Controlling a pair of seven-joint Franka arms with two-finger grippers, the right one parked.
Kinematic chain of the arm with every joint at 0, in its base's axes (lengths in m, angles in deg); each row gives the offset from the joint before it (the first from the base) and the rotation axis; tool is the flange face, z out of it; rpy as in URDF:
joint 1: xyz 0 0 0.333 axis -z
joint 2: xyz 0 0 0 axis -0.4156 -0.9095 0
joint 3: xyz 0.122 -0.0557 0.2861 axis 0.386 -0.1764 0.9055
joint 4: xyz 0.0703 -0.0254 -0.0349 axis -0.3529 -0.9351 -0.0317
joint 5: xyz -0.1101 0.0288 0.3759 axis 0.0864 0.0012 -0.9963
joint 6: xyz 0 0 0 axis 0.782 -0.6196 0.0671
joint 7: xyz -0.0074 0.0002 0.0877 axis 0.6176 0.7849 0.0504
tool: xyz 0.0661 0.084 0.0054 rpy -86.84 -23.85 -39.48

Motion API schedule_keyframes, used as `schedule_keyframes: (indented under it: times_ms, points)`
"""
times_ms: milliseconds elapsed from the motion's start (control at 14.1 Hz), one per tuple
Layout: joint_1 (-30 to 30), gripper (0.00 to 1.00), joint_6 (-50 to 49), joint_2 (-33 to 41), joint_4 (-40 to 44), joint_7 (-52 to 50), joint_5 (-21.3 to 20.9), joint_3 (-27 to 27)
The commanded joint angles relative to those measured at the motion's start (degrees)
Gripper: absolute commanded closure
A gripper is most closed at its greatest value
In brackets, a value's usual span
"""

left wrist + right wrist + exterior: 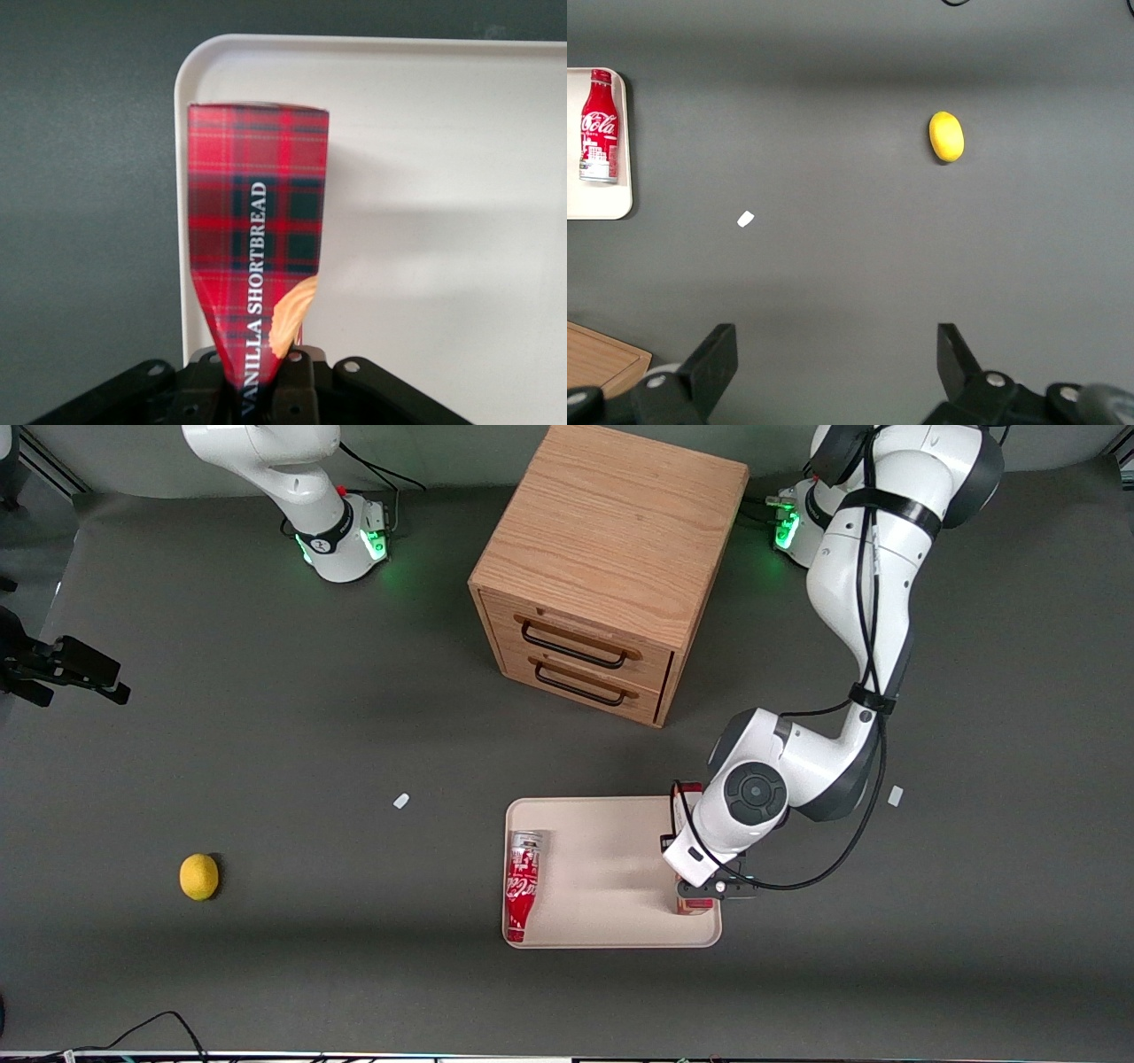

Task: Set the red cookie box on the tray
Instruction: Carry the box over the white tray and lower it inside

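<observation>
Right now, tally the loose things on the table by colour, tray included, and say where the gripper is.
Red: 2, cookie box in the gripper over the tray, Coca-Cola bottle
Yellow: 1, lemon
Beige: 1, tray
Total: 4

Cookie box at the tray's edge
The red tartan cookie box (257, 239) is over the beige tray (602, 868), at its 3 o'clock side, clamped in the pincer (709, 886).
</observation>
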Motion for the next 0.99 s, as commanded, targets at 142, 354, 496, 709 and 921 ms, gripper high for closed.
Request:
schedule_keyframes:
  times_ms: [142,354,496,709,921]
  points:
    - [1.3,0.94,0.5,-0.7,1.6,-1.1,-1.2,2.1]
    - [1.3,0.0,2.0,-0.6,0.9,-1.2,-1.8,2.2]
    - [1.3,0.0,3.4,-0.4,0.2,-1.6,-1.8,2.2]
    - [1.3,0.0,3.7,0.0,0.2,-2.6,-1.7,2.1]
    - [1.3,0.0,3.7,0.7,0.2,-2.7,-1.3,2.2]
